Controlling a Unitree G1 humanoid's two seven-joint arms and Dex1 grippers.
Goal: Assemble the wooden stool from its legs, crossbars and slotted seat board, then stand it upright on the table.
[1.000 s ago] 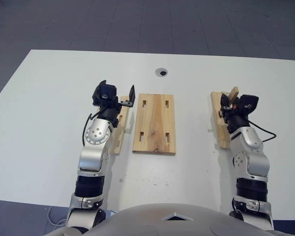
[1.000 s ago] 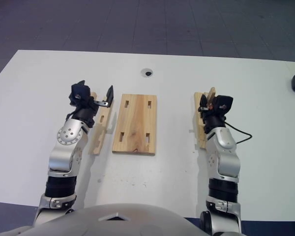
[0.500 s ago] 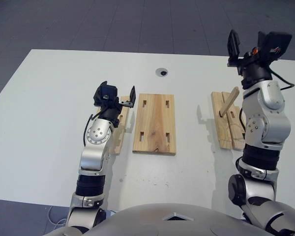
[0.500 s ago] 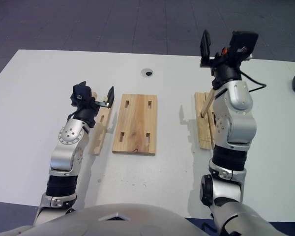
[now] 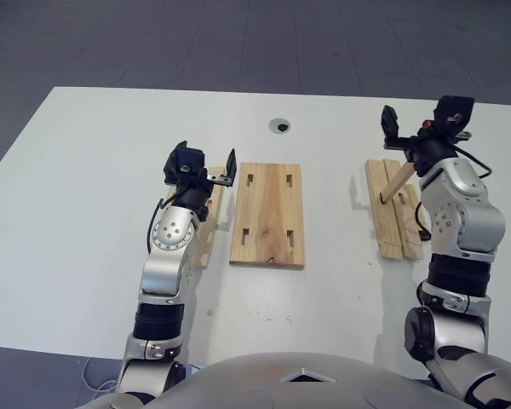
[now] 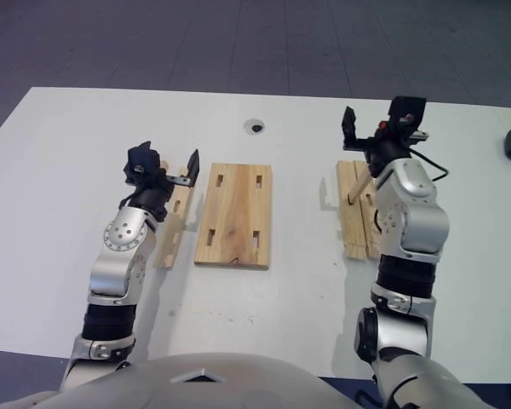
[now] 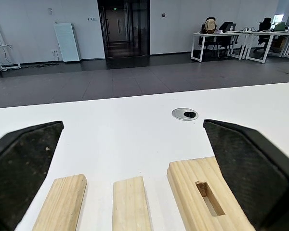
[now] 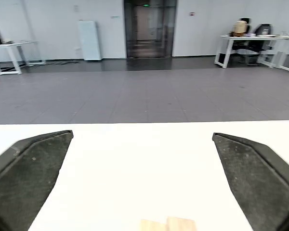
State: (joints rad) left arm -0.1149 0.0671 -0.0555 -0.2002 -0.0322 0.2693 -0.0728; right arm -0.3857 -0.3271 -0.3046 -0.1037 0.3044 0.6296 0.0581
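Lowered again, right hand (image 5: 413,128) gapes above wooden legs (image 5: 390,230); left hand (image 5: 203,168) gapes too.

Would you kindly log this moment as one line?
left gripper: open, above left wooden pieces | right gripper: open, hovering by right wooden pieces | seat board: flat between them | assembly: started

Light: you have bright, even overhead light on the white table (image 5: 85,170) | Shadows: soft and faint, a thin one at the near edge of the seat board (image 5: 268,213) | Background: floor (image 8: 144,91) darker, far walls (image 8: 48,29) bright
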